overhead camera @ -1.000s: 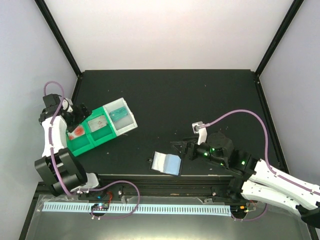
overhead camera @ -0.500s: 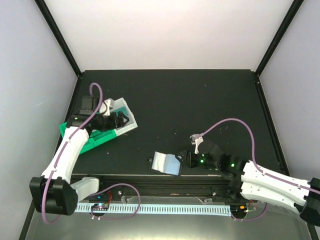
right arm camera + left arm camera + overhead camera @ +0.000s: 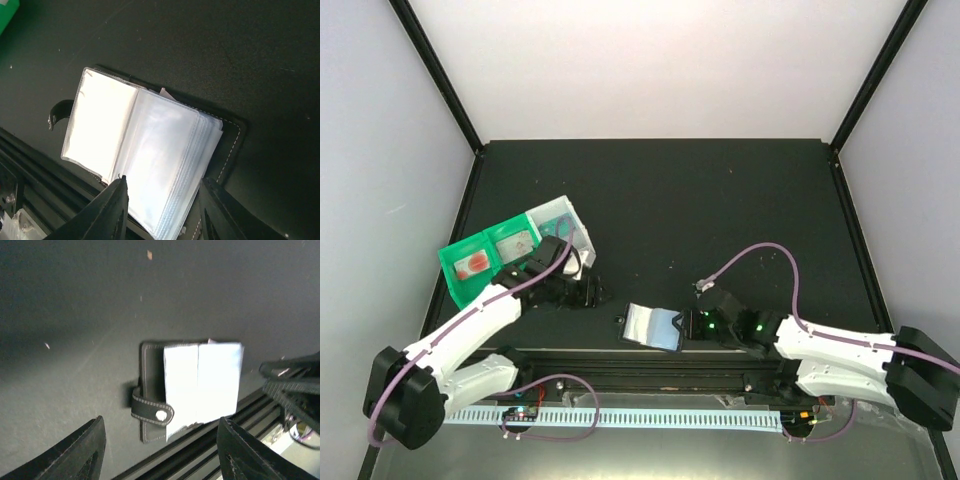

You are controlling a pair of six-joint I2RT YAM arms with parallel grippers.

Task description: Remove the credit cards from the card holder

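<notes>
While card holder (image 3: 652,326) lies open, right gripper (image 3: 680,324) beside it, jaws apart.

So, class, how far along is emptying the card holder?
Done: the card holder lies open, clear sleeves showing. In hand: open jaws of the right arm straddle the sleeves' edge; those of the left arm hover short of it. Left: pulling cards; none gripped yet.
</notes>
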